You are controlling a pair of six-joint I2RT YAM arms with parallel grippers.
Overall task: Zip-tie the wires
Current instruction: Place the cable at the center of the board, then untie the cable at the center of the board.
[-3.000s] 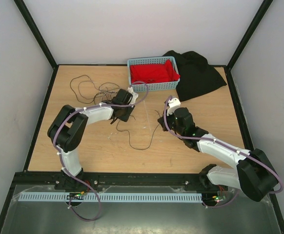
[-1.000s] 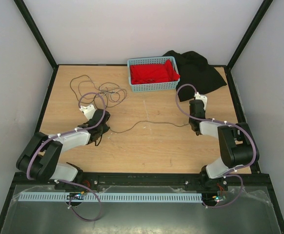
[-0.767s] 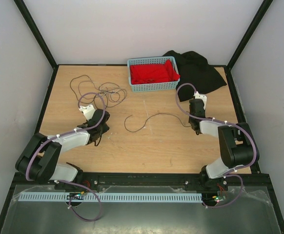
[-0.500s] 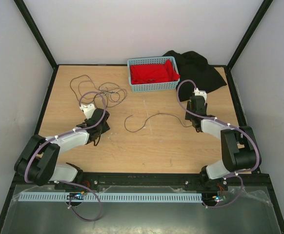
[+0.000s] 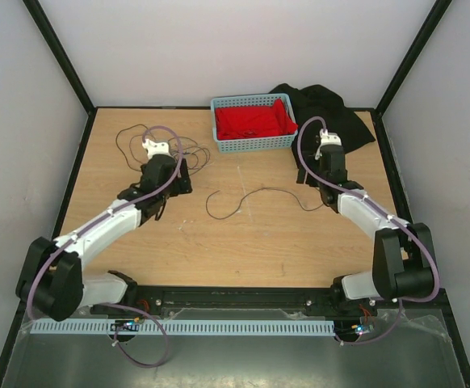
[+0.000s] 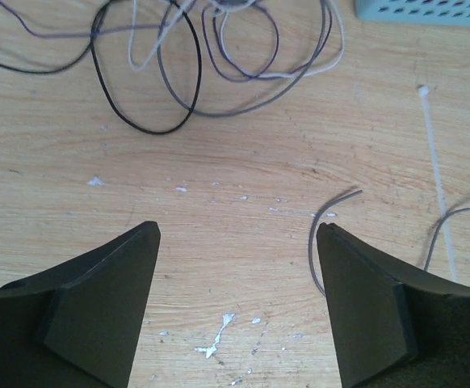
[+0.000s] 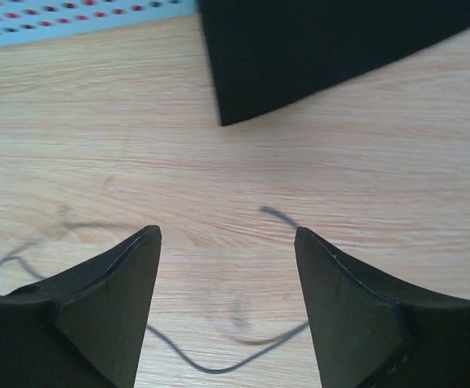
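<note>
The wires show as a tangle of thin dark loops (image 5: 128, 139) at the back left and one loose strand (image 5: 259, 191) lying curled across the table's middle. My left gripper (image 5: 177, 179) hovers open at the near edge of the loops. In the left wrist view the loops (image 6: 150, 89) lie ahead of the left gripper (image 6: 237, 233), with the strand's end (image 6: 325, 230) by the right finger. A white zip tie (image 6: 434, 162) lies flat at the table's middle. My right gripper (image 5: 322, 176) is open over the strand's other end. That end (image 7: 195, 368) runs under the empty right gripper (image 7: 227, 234).
A light blue basket (image 5: 251, 144) holding a red cloth (image 5: 251, 120) stands at the back centre. A black cloth (image 5: 328, 121) lies at the back right, and its corner (image 7: 316, 48) fills the top of the right wrist view. White flecks dot the wood.
Both grippers have opened and let go of the strand that was stretched between them; it curled onto the table. Both arms then moved toward the back, the left one up to the loops.
</note>
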